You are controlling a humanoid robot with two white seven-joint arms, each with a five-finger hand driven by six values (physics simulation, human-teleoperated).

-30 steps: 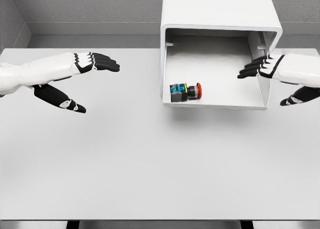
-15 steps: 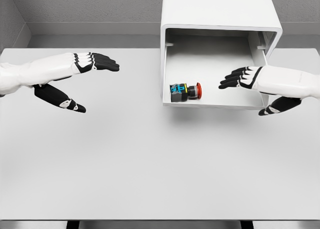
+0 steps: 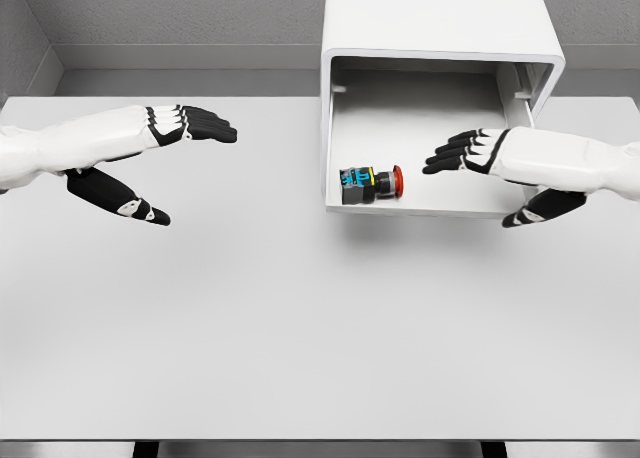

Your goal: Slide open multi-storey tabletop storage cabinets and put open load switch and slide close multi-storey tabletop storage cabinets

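The white storage cabinet (image 3: pixel 440 18) stands at the back of the table, its drawer (image 3: pixel 430 210) slid out toward me. Inside the drawer, near its front left corner, lies the load switch (image 3: pixel 371 184), dark with blue and yellow parts and a red button pointing right. My right hand (image 3: pixel 470 168) hovers over the drawer's right half, fingers (image 3: pixel 447 154) stretched out toward the switch, thumb (image 3: pixel 528 209) hanging past the front edge, holding nothing. My left hand (image 3: pixel 165 158) floats open over the table's left side, well away from the cabinet.
The white table (image 3: pixel 300 328) spreads wide in front of the cabinet. A grey wall (image 3: pixel 180 13) runs along the back.
My right hand has moved left from the drawer's right wall across its interior, closer to the switch. The left hand and the drawer stay put.
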